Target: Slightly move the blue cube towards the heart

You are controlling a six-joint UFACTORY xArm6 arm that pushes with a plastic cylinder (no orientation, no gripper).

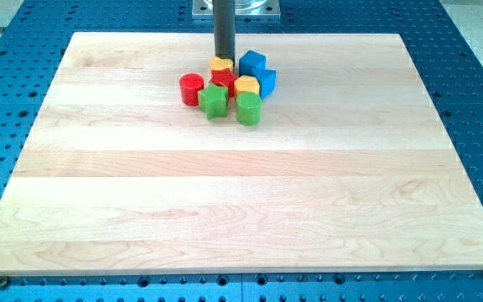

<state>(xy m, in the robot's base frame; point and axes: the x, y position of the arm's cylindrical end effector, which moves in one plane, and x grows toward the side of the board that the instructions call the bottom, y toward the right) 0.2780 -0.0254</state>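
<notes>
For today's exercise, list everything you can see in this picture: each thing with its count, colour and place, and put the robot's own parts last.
Wooden board: one, pale wood, fills most of the view.
Perforated table top: one, blue, around the board.
Blue blocks: two, at the cluster's right; a blue cube and another blue block, shape unclear.
Red cylinder: one, at the cluster's left.
Red block: one, mid-cluster, shape unclear.
Yellow blocks: two; one at my tip, one mid-cluster, shapes unclear.
Green blocks: two, cluster's bottom edge, shapes unclear.
My tip: one dark rod, at the cluster's top, against the upper yellow block.
</notes>
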